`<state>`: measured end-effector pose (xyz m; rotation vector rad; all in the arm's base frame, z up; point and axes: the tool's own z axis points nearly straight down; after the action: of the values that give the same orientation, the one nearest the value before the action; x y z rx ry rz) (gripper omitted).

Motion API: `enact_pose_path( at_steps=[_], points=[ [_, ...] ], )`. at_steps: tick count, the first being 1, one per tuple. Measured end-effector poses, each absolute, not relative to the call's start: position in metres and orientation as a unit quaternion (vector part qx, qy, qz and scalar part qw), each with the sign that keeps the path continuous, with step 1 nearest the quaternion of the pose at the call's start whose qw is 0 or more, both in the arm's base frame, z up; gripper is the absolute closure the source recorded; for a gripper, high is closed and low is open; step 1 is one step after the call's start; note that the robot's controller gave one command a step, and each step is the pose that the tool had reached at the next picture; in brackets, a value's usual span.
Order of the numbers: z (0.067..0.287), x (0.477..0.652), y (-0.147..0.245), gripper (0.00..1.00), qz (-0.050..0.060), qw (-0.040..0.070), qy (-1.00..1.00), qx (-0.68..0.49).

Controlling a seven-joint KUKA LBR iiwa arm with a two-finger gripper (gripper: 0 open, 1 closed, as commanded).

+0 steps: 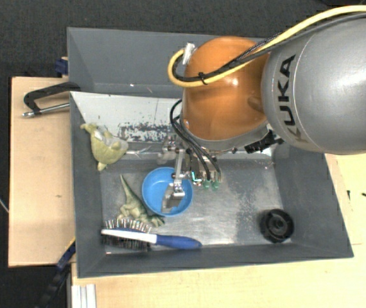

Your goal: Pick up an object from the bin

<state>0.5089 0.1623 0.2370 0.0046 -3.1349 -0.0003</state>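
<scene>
The claw (173,195) hangs over a smooth round blue bowl (154,191) mid bin (234,205); apart or together, cannot tell. Bristled brush (151,239) lies along the front wall, with bare metal floor right of the bowl.

The silver arm (324,76) is extended in from the right and is held high at the far right. The orange wrist cover (225,88) is turned downward, and the gripper (183,183) is held low, just left of centre.
</scene>
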Motion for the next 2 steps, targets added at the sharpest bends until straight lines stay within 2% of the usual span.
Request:
enact_pose_path(
  at_steps=[1,2],
  points=[
    [0.196,0.538,0.147,0.0,0.0,0.001,-0.994,0.106],
    [0.094,0.533,0.069,0.0,0.001,0.003,-0.995,0.101]
  ],
)
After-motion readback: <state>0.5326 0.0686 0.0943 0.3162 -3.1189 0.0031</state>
